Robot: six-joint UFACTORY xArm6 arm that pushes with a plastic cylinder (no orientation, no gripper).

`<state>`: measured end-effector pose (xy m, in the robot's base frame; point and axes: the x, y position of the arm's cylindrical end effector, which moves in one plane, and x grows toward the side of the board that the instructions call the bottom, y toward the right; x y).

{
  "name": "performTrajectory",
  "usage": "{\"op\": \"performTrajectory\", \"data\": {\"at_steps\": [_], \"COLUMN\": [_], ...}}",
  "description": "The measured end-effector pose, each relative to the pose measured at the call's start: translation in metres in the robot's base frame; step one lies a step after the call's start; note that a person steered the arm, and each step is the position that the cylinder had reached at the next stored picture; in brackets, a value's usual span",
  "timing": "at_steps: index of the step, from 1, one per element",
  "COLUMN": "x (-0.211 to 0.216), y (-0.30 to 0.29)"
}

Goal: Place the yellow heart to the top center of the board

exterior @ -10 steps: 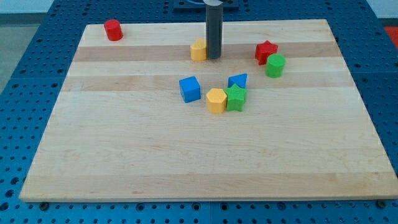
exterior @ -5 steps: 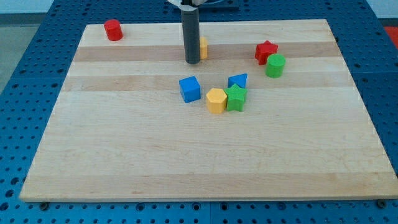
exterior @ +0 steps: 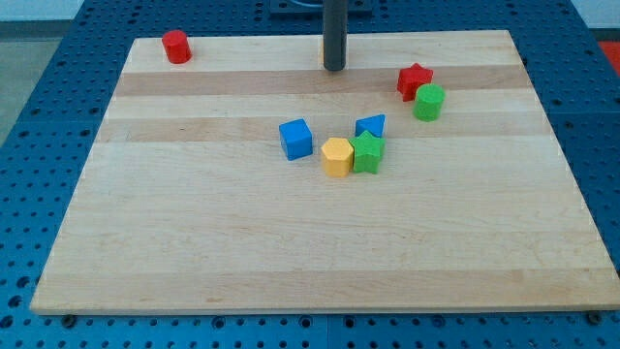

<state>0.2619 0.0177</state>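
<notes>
My tip rests on the wooden board near the top center. Only a thin edge of the yellow heart shows in this view, at the left of the dark rod; the rod hides the rest. Apart from the heart, the nearest blocks I can see are the red star, to the right of the tip, and the blue wedge-like block, below and right of it.
A red cylinder sits at the board's top left. A green cylinder touches the red star from below. A blue wedge-like block, a green star and a yellow hexagon cluster mid-board.
The rod went from the heart's right side to its left, then right and up to the top center. The yellow heart shifted slightly up and right and is now mostly out of sight.
</notes>
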Motion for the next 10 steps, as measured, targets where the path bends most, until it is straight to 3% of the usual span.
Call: {"op": "performTrajectory", "data": {"at_steps": [1, 3, 4, 6, 10], "x": [0.0, 0.039, 0.026, -0.037, -0.05], "y": [0.0, 0.018, 0.063, 0.1, 0.037]}}
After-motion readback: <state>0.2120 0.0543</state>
